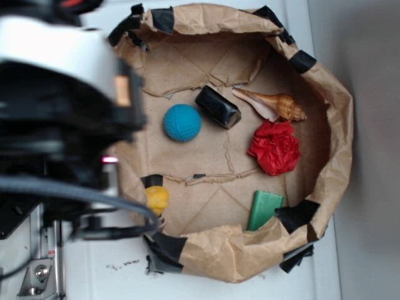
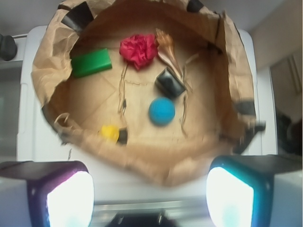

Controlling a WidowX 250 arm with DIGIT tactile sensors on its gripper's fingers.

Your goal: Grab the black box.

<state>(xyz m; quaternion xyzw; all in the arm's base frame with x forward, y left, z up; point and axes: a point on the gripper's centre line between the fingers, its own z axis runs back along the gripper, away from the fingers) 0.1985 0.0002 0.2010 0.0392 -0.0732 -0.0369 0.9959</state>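
Note:
The black box [image 1: 217, 107] is a small glossy block lying tilted on the floor of a brown paper bin [image 1: 336, 131], between a blue ball [image 1: 182, 122] and a seashell [image 1: 275, 105]. In the wrist view the box [image 2: 169, 82] lies just above the ball [image 2: 161, 111], far ahead of my gripper [image 2: 149, 198]. The gripper is open and empty, its two lit pads [image 2: 70, 201] wide apart, held high outside the bin's near rim [image 2: 161, 172]. In the exterior view only the blurred arm [image 1: 62, 94] shows at the left; the jaws are hidden.
The bin also holds a red crumpled wad [image 1: 275, 147], a flat green block [image 1: 265, 210] and a small yellow object [image 1: 157, 199]. Black tape patches [image 1: 297, 215] dot the raised paper wall. A white surface [image 1: 94, 275] surrounds the bin.

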